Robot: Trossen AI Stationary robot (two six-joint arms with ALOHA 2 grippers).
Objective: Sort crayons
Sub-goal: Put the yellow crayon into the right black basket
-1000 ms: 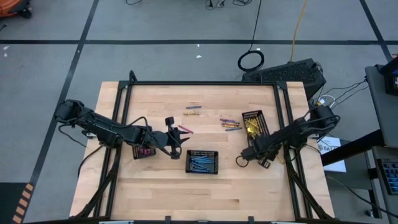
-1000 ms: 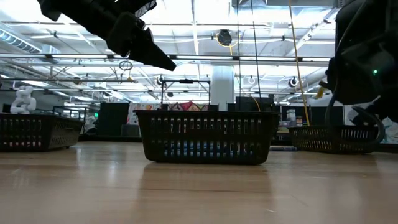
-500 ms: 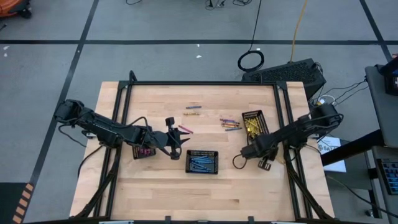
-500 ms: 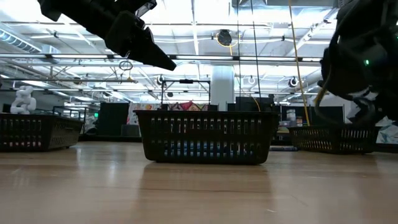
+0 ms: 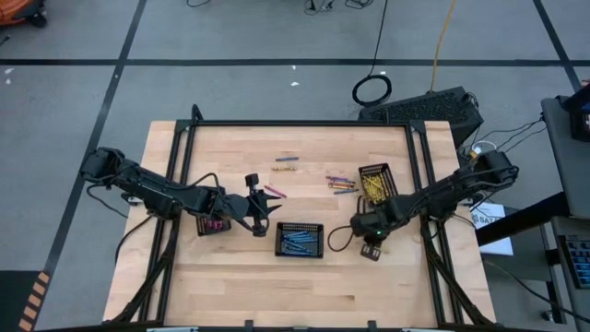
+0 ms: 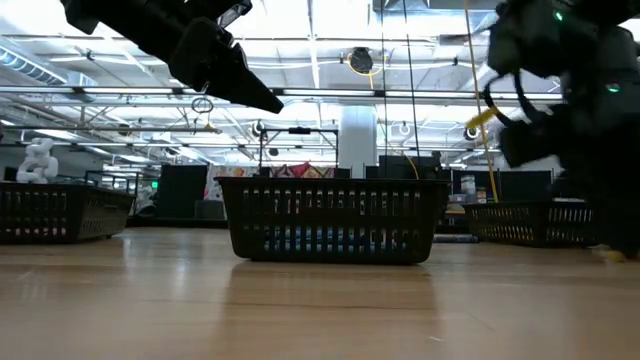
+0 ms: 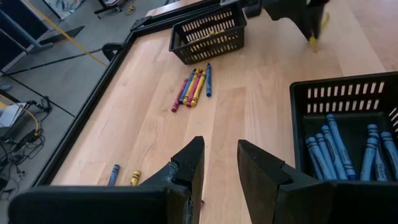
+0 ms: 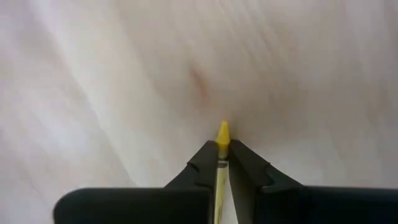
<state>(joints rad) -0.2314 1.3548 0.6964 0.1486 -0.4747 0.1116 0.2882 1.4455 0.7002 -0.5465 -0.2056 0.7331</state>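
Crayons (image 5: 342, 184) half sorted: blues are sitting in the middle tray (image 5: 300, 239), yellows in the right tray (image 5: 376, 183), a few are lying loose on the table (image 5: 230, 286). My right end effector (image 8: 222, 163) is pinching a yellow crayon (image 8: 222, 134); my left end effector (image 7: 219, 163) is hanging part-open, empty.
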